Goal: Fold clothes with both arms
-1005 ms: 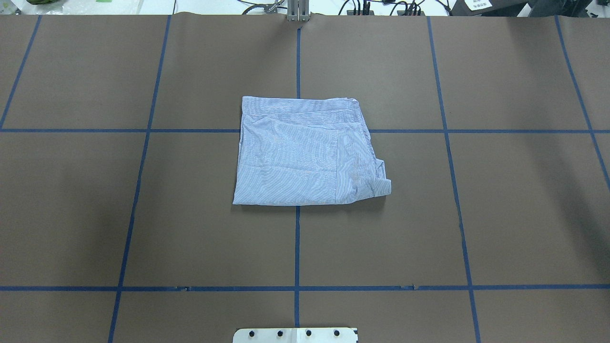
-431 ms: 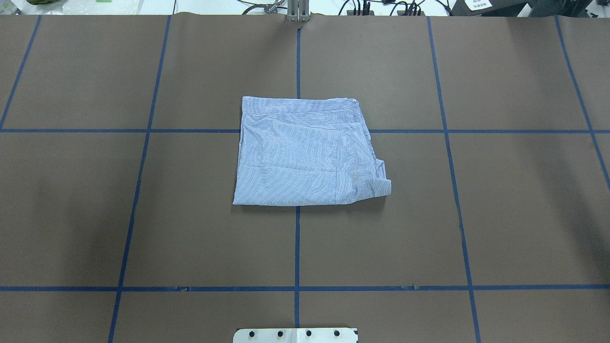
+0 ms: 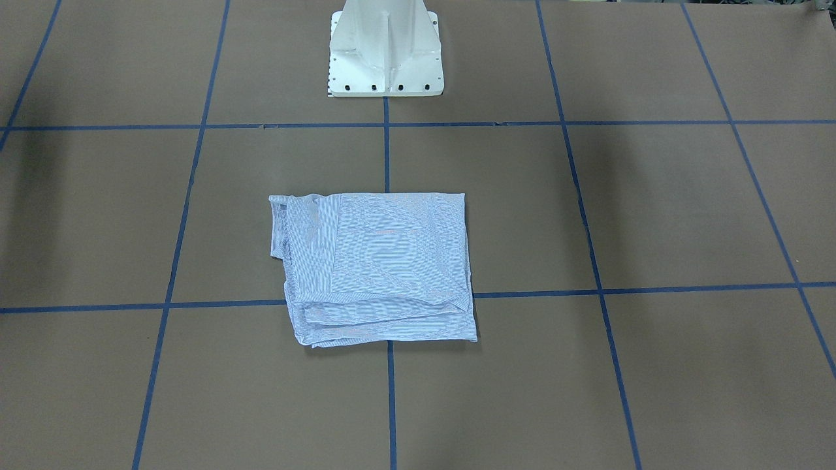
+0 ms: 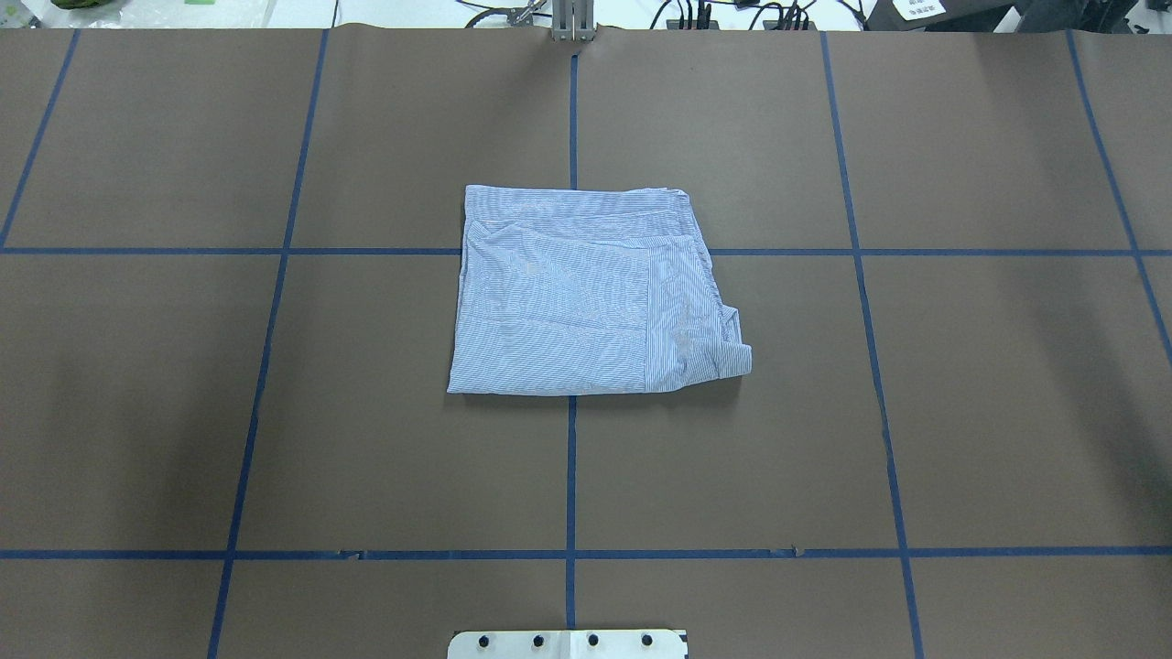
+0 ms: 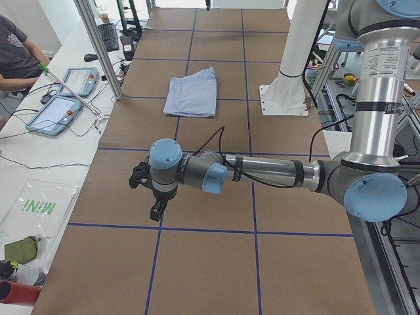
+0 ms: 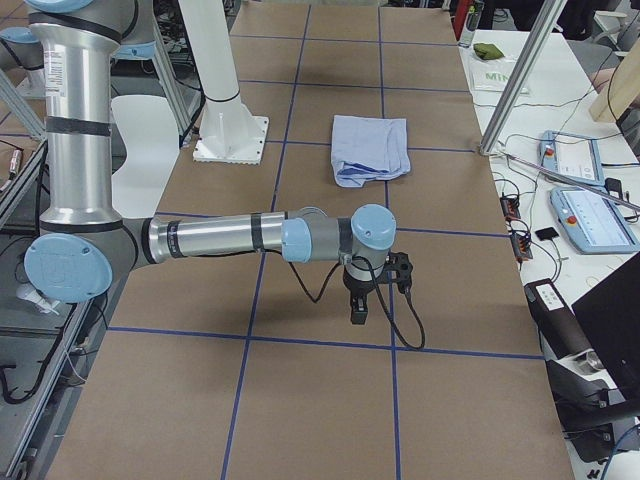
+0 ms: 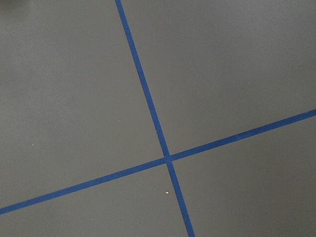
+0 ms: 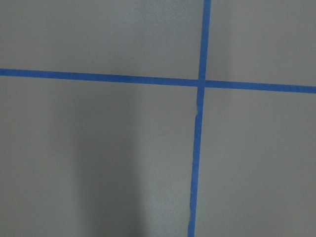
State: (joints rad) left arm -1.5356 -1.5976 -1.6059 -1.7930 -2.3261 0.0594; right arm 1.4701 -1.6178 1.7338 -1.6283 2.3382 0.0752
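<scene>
Nearest me stands my one white mounting base (image 3: 385, 52), bolted to the brown table (image 4: 916, 412). On either side of it my two arms reach in over the table. My left gripper (image 5: 157, 210) and right gripper (image 6: 358, 308) each hang over bare table marked with blue tape lines (image 7: 148, 106). Both are well apart from the cloth, and I judge this leaves it open to view. I cannot tell whether either pair of jaws is open or closed. Each wrist camera shows only table and one tape crossing.

Farther out, at the table's centre, lies the one shirt (image 4: 586, 293). It is folded into a flat, stacked, near-square bundle straddling the middle tape line. One rumpled corner juts out on my near right. The folding looks finished, or close to it.
</scene>
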